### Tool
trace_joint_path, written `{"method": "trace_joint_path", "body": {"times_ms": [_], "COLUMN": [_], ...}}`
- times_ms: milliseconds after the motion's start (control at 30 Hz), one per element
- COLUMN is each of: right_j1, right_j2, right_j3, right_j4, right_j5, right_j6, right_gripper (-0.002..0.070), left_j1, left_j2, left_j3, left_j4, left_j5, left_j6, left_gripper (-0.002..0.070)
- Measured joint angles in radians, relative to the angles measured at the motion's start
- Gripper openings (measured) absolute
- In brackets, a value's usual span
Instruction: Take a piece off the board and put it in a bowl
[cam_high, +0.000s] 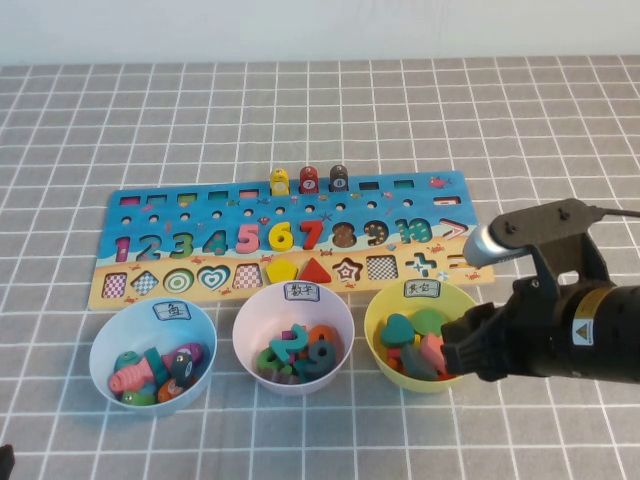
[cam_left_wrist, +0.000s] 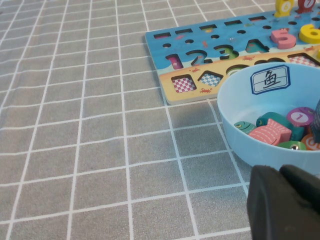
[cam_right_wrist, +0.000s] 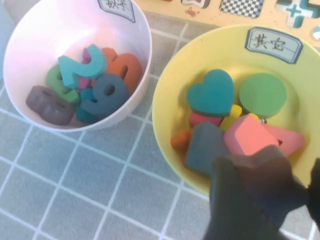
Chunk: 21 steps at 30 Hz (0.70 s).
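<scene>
Closest in, my right gripper (cam_high: 455, 352) hangs over the near right rim of the yellow bowl (cam_high: 385, 300). It is clamped on a small dark-brown piece (cam_right_wrist: 260, 172), which is blurred but shows rounded points like the star. The piece is up between my fingers, above the bowl's contents and not lying among them.

Directly beneath the right gripper the bowl holds a teal heart (cam_right_wrist: 212, 92), a green disc (cam_right_wrist: 262, 94), a coral-pink block (cam_right_wrist: 247, 137), a dark slate block (cam_right_wrist: 202, 147), and bits of red, yellow and orange underneath. A white label sits on the rim farthest from that gripper.

Just to the left of the right gripper stands the pale pink bowl (cam_high: 250, 310), full of numerals: a teal 2 (cam_right_wrist: 82, 65), a blue 9 (cam_right_wrist: 107, 95), an orange one, a green one and a grey-brown one.

Further left is the light blue bowl (cam_high: 105, 340), holding fish-shaped pieces, among them a pink fish (cam_left_wrist: 270, 134). My left gripper (cam_left_wrist: 282, 200) is parked low, just on the near side of this bowl; whether it is open or closed I cannot tell.

Beyond all three bowls lies the board (cam_high: 150, 205). Its star cut-out (cam_high: 347, 268) is empty, while the red triangle (cam_high: 316, 269) and yellow pentagon (cam_high: 281, 269) sit in theirs beside it.
</scene>
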Motion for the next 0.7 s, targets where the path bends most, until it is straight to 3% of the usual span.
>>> {"method": "trace_joint_path", "body": {"times_ms": [700], "right_j1": [0.000], "right_j2": [0.131], "right_j3": [0.008], "right_j4": [0.004], "right_j5": [-0.129], "right_j6": [-0.007], "right_gripper": [0.0277], "left_j1": [0.000], "left_j2": [0.000], "left_j3": [0.000], "left_j4": [0.000], "left_j5": [0.000], "left_j6": [0.000], "left_gripper": [0.0000]}}
